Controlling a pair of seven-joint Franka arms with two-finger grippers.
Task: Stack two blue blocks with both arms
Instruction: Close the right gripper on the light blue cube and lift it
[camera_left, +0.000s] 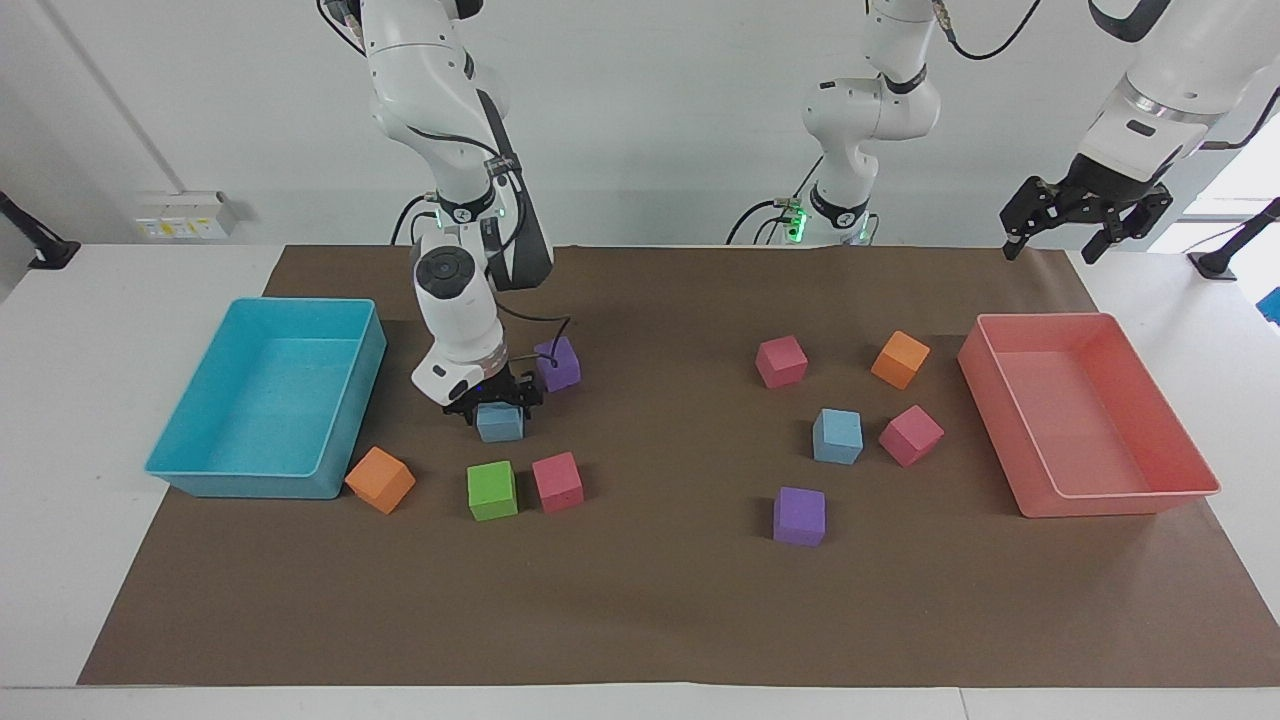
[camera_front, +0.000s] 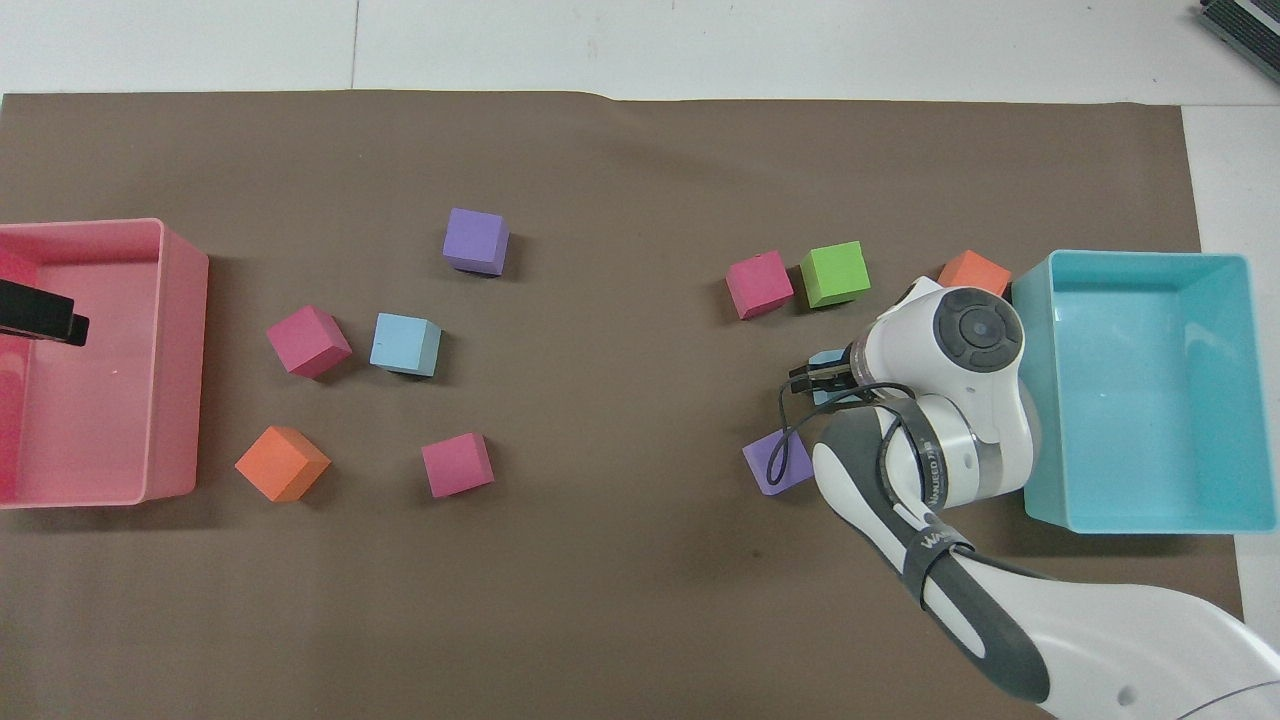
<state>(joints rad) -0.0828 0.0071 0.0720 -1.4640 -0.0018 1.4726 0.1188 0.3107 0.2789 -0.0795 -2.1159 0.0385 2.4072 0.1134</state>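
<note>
- Sky-blue is the colour we care about: one blue block sits on the brown mat toward our right arm's end, nearer to us than the green cube and the pink cube
- Our right gripper is down over that block, its black fingers spread wide on either side of the top; we cannot tell whether they touch the faces, and the block rests on the mat
- From overhead our right arm's wrist covers most of this block; only a sliver of it shows beside the fingers
- A purple cube lies just beside the gripper, nearer to us than the block, with a black cable looping across it
- An orange cube sits against the corner of the turquoise tray
- The second blue block stands toward our left arm's end, just beside a tilted pink cube and nearer to us than another purple cube
- Another pink cube and another orange cube lie nearer to us than that second block
- Our left gripper waits in the air above the table edge near the pink tray, its jaws open and holding nothing
</note>
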